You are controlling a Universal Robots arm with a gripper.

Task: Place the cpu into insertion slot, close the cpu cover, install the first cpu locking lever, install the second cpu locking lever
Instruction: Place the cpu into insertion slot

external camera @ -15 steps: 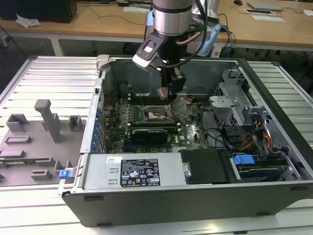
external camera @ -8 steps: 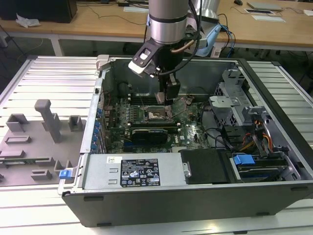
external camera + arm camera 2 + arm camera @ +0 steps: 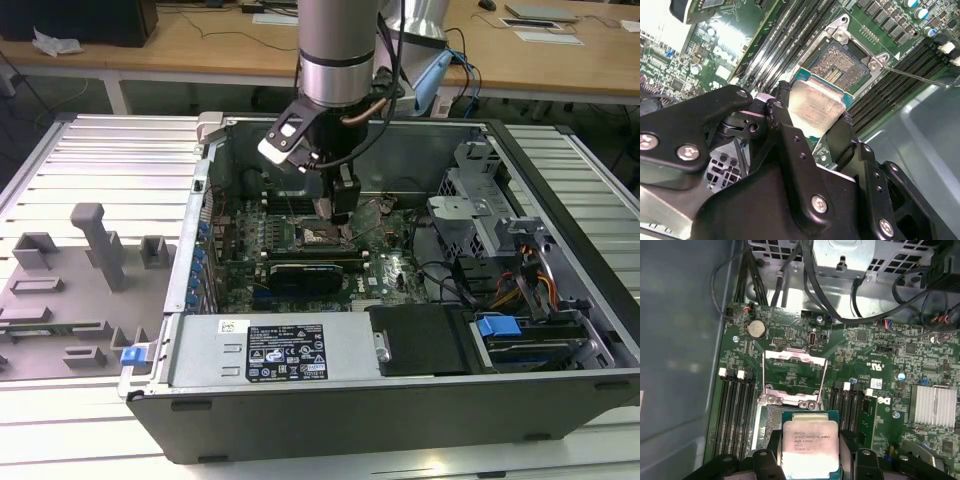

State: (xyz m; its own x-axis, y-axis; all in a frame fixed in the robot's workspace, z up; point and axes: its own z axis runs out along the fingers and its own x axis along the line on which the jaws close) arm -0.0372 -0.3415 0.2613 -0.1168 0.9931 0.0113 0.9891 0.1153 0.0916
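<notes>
The arm [image 3: 335, 50] reaches straight down into the open computer case [image 3: 400, 410]. Its gripper [image 3: 808, 116] is clamped on the cpu [image 3: 819, 102]. The black fingers [image 3: 785, 132] press two opposite edges of the chip, and its dull silver top faces the wrist cameras.

The insertion slot [image 3: 840, 62] lies just beyond the chip in the second wrist view, with its pale contact field uncovered inside the black frame. In the first wrist view the chip overlaps the socket's near edge. It is not seated, and I cannot tell how high it is above the socket.

The cpu cover [image 3: 795, 354] is swung open past the socket's far edge, and green board shows through its window. A thin metal rod [image 3: 920, 77] angles away from one socket corner.

Room around the socket is tight. Rows of memory slots [image 3: 785, 45] run close along both of its sides. A finned heat sink [image 3: 932, 407] stands on the board well off to one side, and black cables [image 3: 840, 315] loop over the board's far end, short of the cover. The case's grey side wall runs beside the outer memory rows.

In the exterior view the grey power-supply box [image 3: 270, 350] closes the near side, and a drive cage [image 3: 470, 215] stands toward the exterior view's right. The space straight above the socket is open.
</notes>
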